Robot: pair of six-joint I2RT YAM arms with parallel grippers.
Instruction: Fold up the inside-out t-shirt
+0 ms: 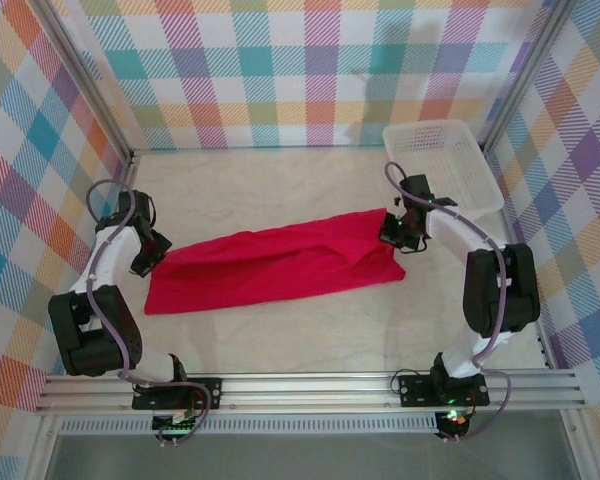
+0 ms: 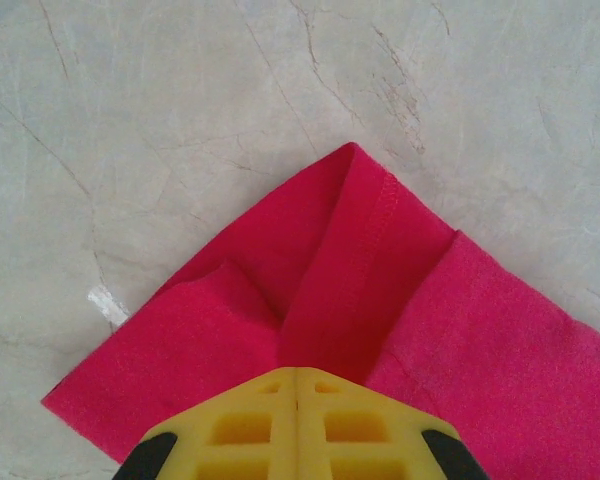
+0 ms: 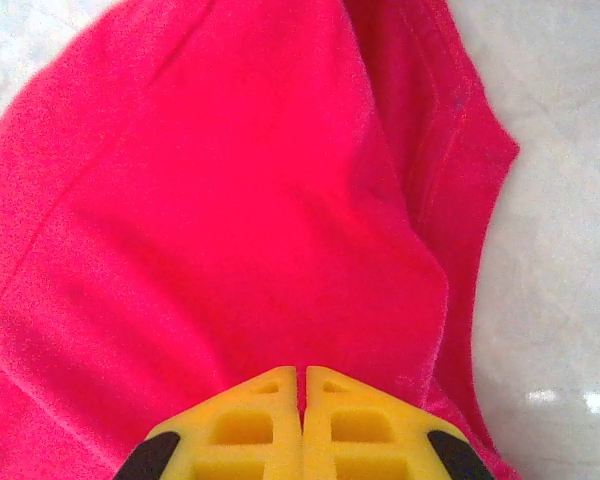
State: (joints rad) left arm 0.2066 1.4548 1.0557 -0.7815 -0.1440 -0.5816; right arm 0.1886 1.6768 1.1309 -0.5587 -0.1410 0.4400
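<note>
- Top external view: the inside-out t-shirt (image 1: 270, 268) lies on the tabletop (image 1: 280, 345) as a long, narrow red band. It runs from the left gripper (image 1: 148, 262) at its left end to the right gripper (image 1: 393, 236) at its right end. A white basket (image 1: 465, 135) stands behind the right arm, apart from the cloth.
- Left wrist view: the left gripper (image 2: 295, 385) has its yellow fingers pressed together. Creases in the cloth run on below the tips, and I judge it empty, shut above the cloth. A stitched hem (image 2: 385, 205) lies just ahead.
- Right wrist view: the right gripper (image 3: 301, 385) is likewise closed, with red fabric lying flat below the tips, which reads as no pinch on that end.
- The step in hand looks like moving in to grasp the cloth, with neither end held yet.
- To fold it well once both ends are held: lift both ends evenly, hold light tension so the middle does not sag, carry both the same way, and lay edge on edge before letting go.
- Risk: a thin pinch could slip, or catch one layer alone.
</note>
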